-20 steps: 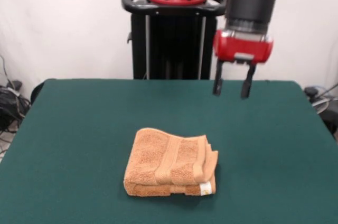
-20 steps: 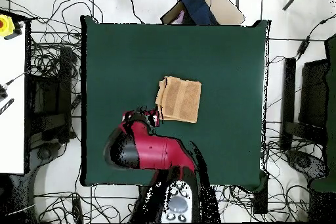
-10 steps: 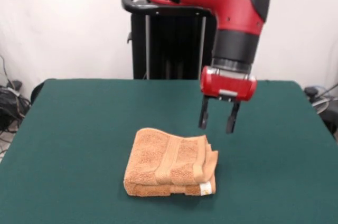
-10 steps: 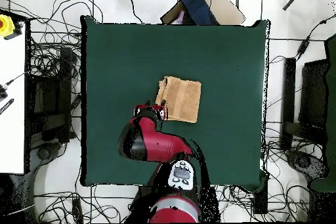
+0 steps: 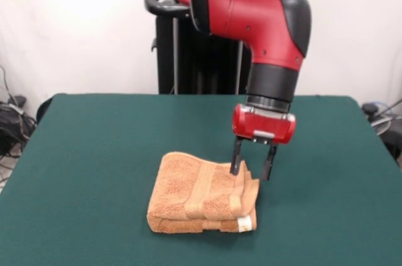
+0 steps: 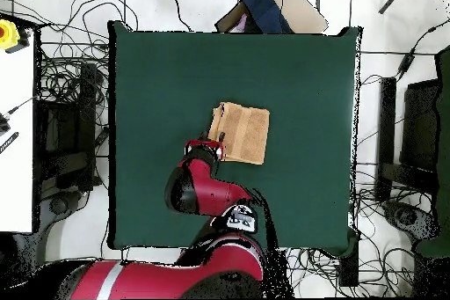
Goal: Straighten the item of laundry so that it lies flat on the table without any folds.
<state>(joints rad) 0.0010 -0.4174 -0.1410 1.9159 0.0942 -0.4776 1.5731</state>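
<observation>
The orange-tan towel (image 5: 202,192) lies folded in a thick stack in the middle of the dark green table (image 5: 94,153), with a small white tag at its front right corner. It also shows in the overhead view (image 6: 242,133). My gripper (image 5: 251,169) is open, its two dark fingers pointing down at the towel's far right corner, one finger just over the towel's edge and the other just beyond it. In the overhead view the gripper (image 6: 207,150) sits at the towel's lower left corner.
The black pedestal (image 5: 201,46) stands behind the table's far edge. Cables and equipment lie on the floor around the table (image 6: 61,103). A white bench (image 6: 16,129) is at the overhead view's left.
The gripper has come down and moved toward the towel, from high above the table's far right to just over the towel's far right corner. The towel has not moved.
</observation>
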